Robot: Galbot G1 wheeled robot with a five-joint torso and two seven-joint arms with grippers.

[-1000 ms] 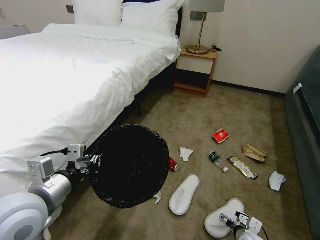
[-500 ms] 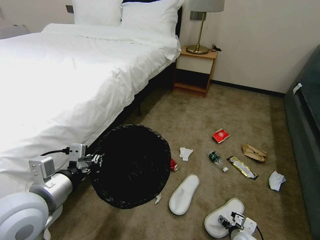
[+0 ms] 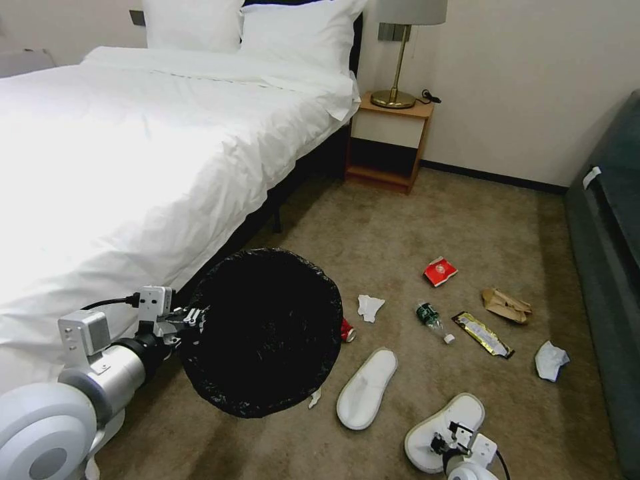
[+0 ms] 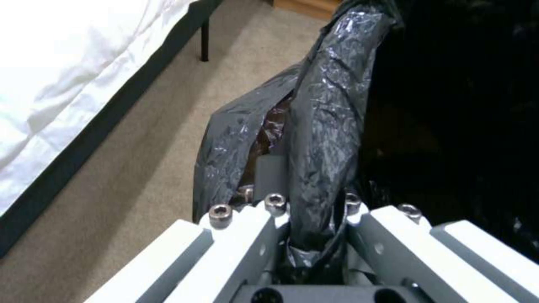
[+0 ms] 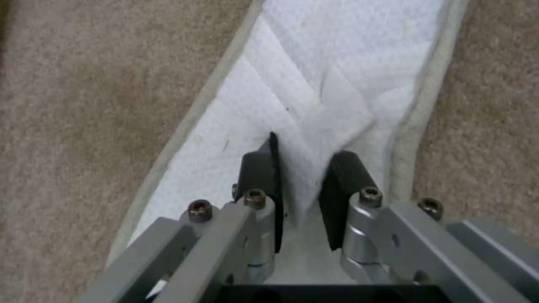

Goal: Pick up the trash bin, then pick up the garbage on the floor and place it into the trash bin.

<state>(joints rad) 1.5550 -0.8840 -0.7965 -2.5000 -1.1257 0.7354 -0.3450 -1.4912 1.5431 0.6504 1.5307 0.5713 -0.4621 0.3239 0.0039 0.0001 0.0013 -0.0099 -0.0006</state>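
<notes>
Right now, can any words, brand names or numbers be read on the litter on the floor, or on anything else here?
None can be read.
Red packet: white markings, too small to read.
Bottle: green label, too small to read.
Gold wrapper: print blurred.
Red can: mostly hidden behind the trash bin, nothing legible.
White slipper under the right pincer: plain, no print.

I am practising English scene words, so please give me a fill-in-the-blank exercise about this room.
1. The left end effector grips the trash bin by its ____ rim.
2. The right end effector pinches a white ____.
3. The lamp stands on the ____.

Missing words: bag-lined; slipper; nightstand
</notes>
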